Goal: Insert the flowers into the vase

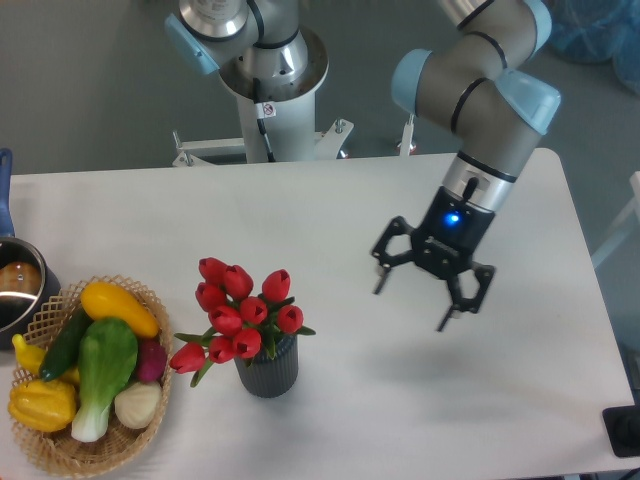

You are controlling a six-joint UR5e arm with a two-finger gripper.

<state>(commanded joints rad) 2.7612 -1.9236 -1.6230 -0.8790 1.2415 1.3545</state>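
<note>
Red, closed-bud flowers (240, 315) stand in the ribbed dark grey cylindrical vase (267, 371) at lower centre of the smooth white worktop (330, 215). Right of centre, the gripper (413, 301) hangs with fingers spread, empty.

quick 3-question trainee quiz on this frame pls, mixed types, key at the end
1. True or false: the tulips stand in the vase.
2. The gripper is: A) shut on the tulips, B) open and empty, clear of the vase, C) shut on the basket rim.
3. Fill in: the basket of vegetables sits on the camera-______ side of the vase.

Key:
1. True. The stems go into the vase mouth, with the buds above it.
2. B. The fingers are spread, hold nothing, and are on the camera-right side of the vase.
3. Left.
</note>
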